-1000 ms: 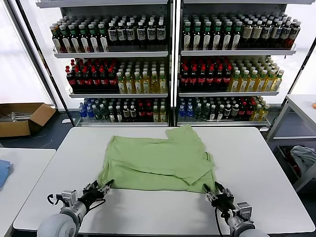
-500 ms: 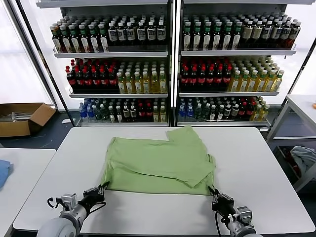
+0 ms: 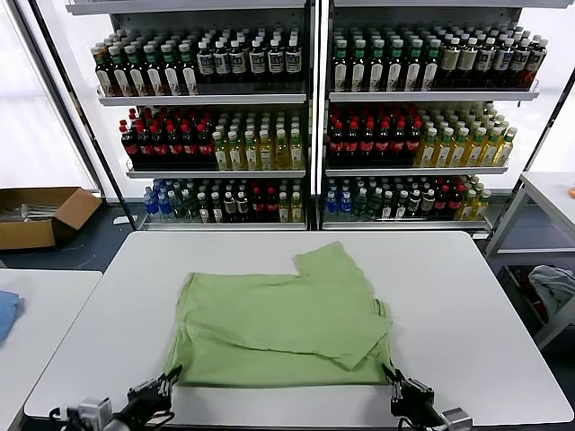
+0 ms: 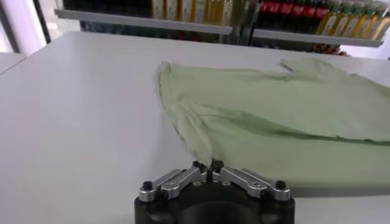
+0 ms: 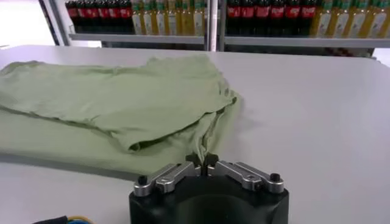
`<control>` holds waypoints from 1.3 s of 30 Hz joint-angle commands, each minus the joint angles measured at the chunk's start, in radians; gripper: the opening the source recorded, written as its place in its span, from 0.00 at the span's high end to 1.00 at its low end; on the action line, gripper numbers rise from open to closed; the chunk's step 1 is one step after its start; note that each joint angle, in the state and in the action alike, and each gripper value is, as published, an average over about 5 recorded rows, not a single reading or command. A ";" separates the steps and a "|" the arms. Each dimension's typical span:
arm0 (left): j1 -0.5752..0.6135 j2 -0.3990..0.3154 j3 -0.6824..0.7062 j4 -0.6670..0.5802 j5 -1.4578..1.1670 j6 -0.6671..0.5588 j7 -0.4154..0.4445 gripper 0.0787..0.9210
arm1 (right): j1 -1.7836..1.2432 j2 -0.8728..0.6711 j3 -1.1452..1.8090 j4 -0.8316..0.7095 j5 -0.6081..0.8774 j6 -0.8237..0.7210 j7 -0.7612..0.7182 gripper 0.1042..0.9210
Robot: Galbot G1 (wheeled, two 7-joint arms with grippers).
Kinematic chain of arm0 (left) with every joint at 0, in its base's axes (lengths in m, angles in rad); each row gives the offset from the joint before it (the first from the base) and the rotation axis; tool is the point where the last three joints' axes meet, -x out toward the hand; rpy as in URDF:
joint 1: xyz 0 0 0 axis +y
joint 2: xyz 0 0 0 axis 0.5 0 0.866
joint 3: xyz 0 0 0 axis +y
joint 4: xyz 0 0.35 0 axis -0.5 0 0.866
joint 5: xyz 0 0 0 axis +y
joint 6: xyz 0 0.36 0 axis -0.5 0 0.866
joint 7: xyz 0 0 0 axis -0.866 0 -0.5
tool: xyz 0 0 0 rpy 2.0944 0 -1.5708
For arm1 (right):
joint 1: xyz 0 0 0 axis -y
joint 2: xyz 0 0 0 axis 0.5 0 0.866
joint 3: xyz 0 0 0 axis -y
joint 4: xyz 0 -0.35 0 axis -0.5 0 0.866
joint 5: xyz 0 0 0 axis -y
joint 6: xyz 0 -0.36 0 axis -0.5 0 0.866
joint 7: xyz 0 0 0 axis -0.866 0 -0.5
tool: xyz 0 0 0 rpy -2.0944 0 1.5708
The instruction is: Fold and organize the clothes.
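The light green T-shirt [image 3: 283, 328] lies partly folded on the white counter [image 3: 467, 296]; left gripper [image 4: 209, 172] and right gripper [image 5: 202, 162] each pinch a near hem corner, jaws closed on fabric.

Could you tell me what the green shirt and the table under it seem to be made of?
Shirt: probably a soft matte knit such as cotton; it lies limp, with soft wrinkles and no sheen. Table: a smooth white hard top, likely laminate or painted board, with a faint gloss; the exact material is unclear.
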 commanded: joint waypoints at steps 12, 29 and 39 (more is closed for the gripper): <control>0.066 0.092 -0.224 -0.115 -0.086 0.005 0.007 0.46 | 0.066 -0.098 0.179 0.095 0.250 0.068 -0.036 0.56; -0.627 0.475 0.270 0.366 -0.202 -0.040 0.050 0.12 | 1.066 -0.255 -0.278 -0.719 0.362 -0.095 -0.245 0.12; -0.989 0.476 0.574 0.654 -0.216 -0.066 0.056 0.12 | 1.301 -0.164 -0.468 -0.982 0.346 -0.142 -0.250 0.12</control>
